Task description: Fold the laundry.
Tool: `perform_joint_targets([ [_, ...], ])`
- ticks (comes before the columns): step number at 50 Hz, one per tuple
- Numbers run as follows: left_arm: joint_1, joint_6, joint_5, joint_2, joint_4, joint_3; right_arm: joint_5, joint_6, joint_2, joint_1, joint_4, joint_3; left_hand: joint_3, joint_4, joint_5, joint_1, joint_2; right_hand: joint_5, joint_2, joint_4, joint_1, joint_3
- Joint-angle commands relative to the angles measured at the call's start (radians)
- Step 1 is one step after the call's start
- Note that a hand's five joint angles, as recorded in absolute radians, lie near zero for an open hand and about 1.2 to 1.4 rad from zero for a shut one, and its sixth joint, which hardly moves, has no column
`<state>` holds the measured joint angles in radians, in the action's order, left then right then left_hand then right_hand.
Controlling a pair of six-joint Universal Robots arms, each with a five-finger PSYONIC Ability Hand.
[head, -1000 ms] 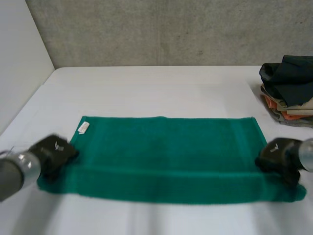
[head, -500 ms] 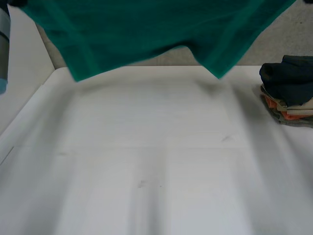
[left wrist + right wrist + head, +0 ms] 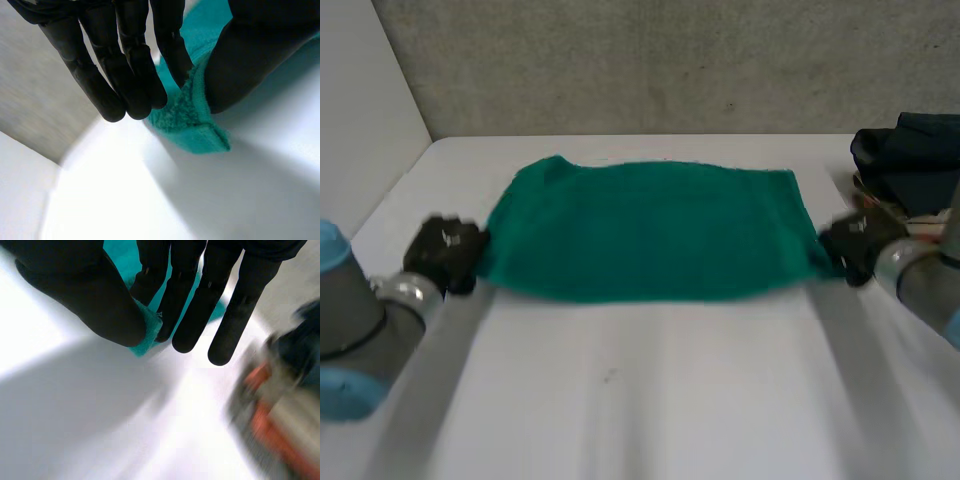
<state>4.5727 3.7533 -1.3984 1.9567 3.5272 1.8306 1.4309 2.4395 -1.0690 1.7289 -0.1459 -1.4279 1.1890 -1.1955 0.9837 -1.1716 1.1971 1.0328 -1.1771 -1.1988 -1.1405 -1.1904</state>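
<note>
Left hand: thumb and fingers pinch the left end of the green towel. In the left wrist view the hand has a hemmed corner of the towel nipped between thumb and fingers.

Right hand: same grip at the towel's right end. In the right wrist view the hand has the thumb pressing the cloth against the fingers.

Change: 0.5 s ago the towel hung high in the air. Now it is down, stretched wide between the hands over the far middle of the table. Contact with the tabletop: cannot tell. 1.0 s ago it lay flat, nearer the robot.

Count: one towel, two hands on it. One stack of clothes sits at the table's right edge, just beyond the right hand.
</note>
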Motion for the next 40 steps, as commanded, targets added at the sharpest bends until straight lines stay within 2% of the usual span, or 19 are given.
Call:
perform_joint_targets([
  [1, 0.020, 0.196, -0.039, -0.248, -0.327, 0.219, 0.054, -0.293, -0.209, -0.106, -0.453, -0.173, 0.207, -0.201, 0.238, -0.225, 0.199, 0.189, -0.219, -0.197, -0.256, -0.206],
  [3, 0.038, 0.252, -0.039, -0.327, -0.483, 0.243, 0.024, -0.400, -0.259, -0.155, -0.524, -0.186, 0.207, -0.201, 0.238, -0.225, 0.199, 0.189, -0.219, -0.197, -0.256, -0.206],
  [7, 0.063, 0.283, 0.004, -0.390, -0.594, 0.221, -0.052, -0.447, -0.261, -0.183, -0.489, -0.148, 0.207, -0.201, 0.238, -0.225, 0.199, 0.189, -0.219, -0.197, -0.256, -0.206],
  [12, 0.052, 0.270, 0.038, -0.291, -0.547, 0.099, -0.061, -0.312, -0.160, -0.170, -0.414, -0.043, 0.207, -0.201, 0.238, -0.225, 0.199, 0.189, -0.219, -0.197, -0.256, -0.206],
  [17, -0.009, 0.201, -0.007, -0.135, -0.467, -0.075, -0.053, -0.192, -0.049, -0.114, -0.324, 0.041, 0.207, -0.201, 0.238, -0.225, 0.199, 0.189, -0.219, -0.197, -0.256, -0.206],
  [24, -0.098, 0.134, -0.080, 0.135, -0.320, -0.408, -0.015, -0.063, 0.070, -0.055, -0.026, 0.115, 0.207, -0.201, 0.238, -0.225, 0.199, 0.189, -0.219, -0.197, -0.256, -0.206],
  [31, -0.143, 0.141, -0.148, 0.393, -0.303, -0.741, 0.055, -0.059, 0.193, -0.012, 0.239, 0.198, 0.207, -0.201, 0.238, -0.225, 0.199, 0.189, -0.219, -0.197, -0.256, -0.206],
  [35, -0.150, 0.161, -0.195, 0.484, -0.333, -0.879, 0.086, -0.089, 0.253, -0.006, 0.295, 0.265, 0.207, -0.201, 0.238, -0.225, 0.199, 0.189, -0.219, -0.197, -0.256, -0.206],
  [40, -0.164, 0.177, -0.203, 0.551, -0.350, -0.968, 0.091, -0.105, 0.308, 0.006, 0.299, 0.333, 0.207, -0.201, 0.238, -0.225, 0.199, 0.189, -0.219, -0.197, -0.256, -0.206],
])
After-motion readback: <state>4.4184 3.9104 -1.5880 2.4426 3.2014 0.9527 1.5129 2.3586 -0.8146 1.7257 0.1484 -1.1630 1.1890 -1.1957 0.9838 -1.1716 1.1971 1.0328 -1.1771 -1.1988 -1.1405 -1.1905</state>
